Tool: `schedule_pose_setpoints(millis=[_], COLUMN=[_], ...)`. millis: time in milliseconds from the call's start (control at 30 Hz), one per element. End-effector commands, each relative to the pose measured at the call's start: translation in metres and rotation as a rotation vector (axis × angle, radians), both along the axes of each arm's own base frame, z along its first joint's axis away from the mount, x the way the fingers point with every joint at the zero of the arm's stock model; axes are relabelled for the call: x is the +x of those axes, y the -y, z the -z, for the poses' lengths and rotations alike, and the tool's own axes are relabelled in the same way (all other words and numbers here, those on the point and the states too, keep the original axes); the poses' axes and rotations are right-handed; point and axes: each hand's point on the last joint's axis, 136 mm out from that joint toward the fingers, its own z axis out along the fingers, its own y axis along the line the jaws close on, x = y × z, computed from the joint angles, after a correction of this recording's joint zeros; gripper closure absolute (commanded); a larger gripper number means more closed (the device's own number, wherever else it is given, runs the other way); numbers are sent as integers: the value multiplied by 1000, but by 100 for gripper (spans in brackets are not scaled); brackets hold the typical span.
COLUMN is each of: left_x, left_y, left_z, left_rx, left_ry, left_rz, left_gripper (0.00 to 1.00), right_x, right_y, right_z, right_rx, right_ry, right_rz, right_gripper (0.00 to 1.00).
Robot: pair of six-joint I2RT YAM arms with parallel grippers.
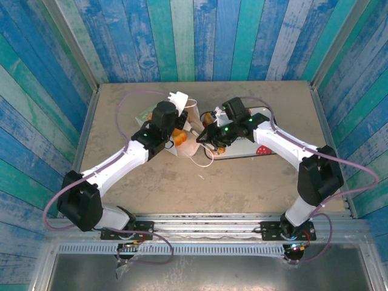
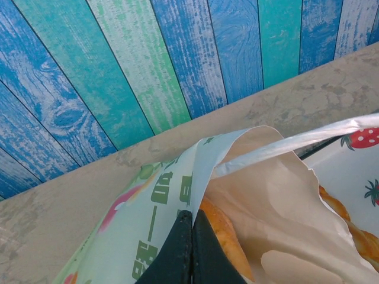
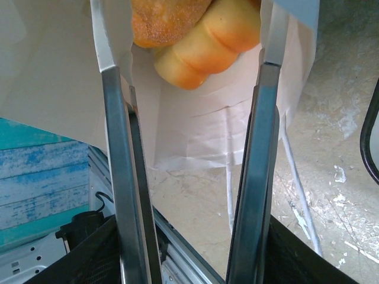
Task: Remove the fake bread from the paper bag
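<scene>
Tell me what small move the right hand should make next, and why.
Probably ease the right hand forward and close on the golden ridged toy bun: its fingers stand apart with the bun between their tips, while the left hand pinches the rim of the white paper bag.

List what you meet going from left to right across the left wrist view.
Printed outer side of the paper bag → left gripper, shut on the bag's rim → fake bread inside the bag → strawberry-print tray.
</scene>
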Motion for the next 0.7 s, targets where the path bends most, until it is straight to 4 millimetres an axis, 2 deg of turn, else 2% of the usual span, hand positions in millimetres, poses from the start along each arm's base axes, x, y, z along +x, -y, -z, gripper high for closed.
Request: schedule_pose_setpoints(millis=[0, 333, 667], left_x=[8, 9, 7], left_y=[10, 23, 23], left_z=[-4, 1, -2], left_rx=[-44, -44, -56], left_ry=[24, 10, 19], left_rz=[8, 38, 44], left_gripper=[100, 100, 100], right_x=[3, 8, 14], right_y=[-10, -20, -19], right_z=[-7, -15, 1], right_rx=[39, 99, 45], right_ry=[1, 7, -7], right_rz=[-16, -31, -20], right_gripper=[47, 46, 45])
